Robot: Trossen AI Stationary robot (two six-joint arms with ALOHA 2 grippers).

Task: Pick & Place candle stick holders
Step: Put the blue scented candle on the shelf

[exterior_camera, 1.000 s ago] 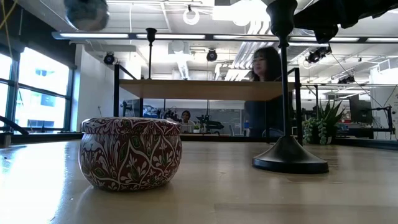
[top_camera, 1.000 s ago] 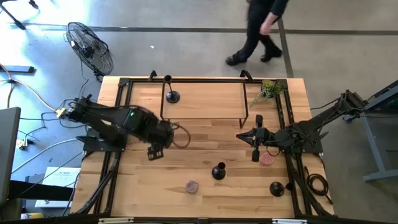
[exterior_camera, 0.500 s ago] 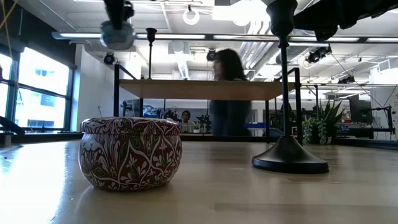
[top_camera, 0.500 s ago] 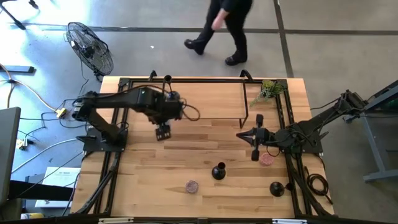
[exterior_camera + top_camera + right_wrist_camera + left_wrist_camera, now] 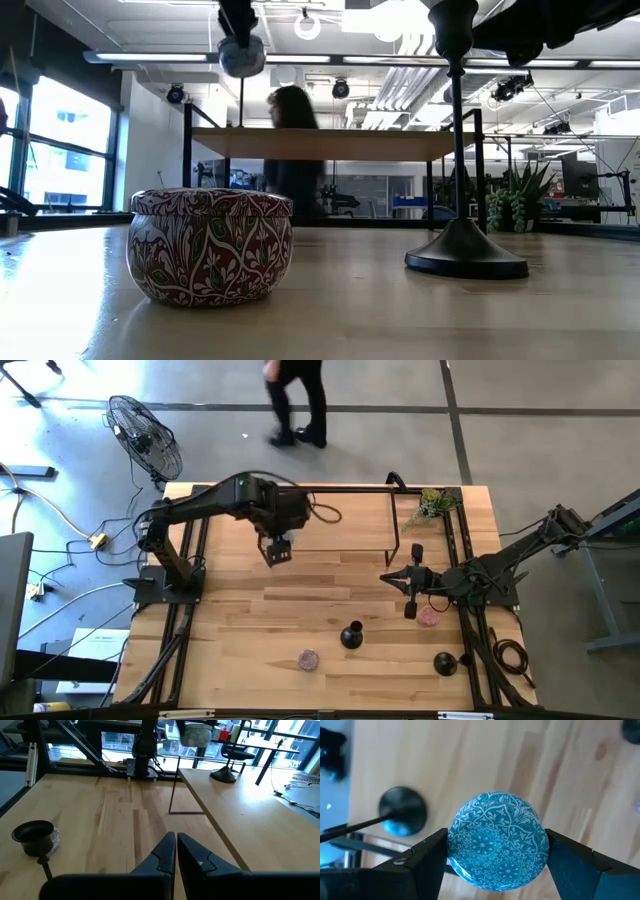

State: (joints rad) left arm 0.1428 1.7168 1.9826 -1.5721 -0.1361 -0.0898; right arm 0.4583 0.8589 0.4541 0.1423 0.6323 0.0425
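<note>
Left gripper [image 5: 495, 865], clamped on a blue patterned tin [image 5: 497, 837], hovers near the far edge beside one candle stick holder [image 5: 402, 810]; its thin stem looks tippy, so grasp low near the heavier base.

Right gripper [image 5: 409, 582], pinched closed, waits near the right edge.

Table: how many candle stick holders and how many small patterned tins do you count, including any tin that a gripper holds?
candle stick holders: 3
patterned tins: 3, the blue one held by the left gripper
Total: 6

Bright, even light — walker blurred
</note>
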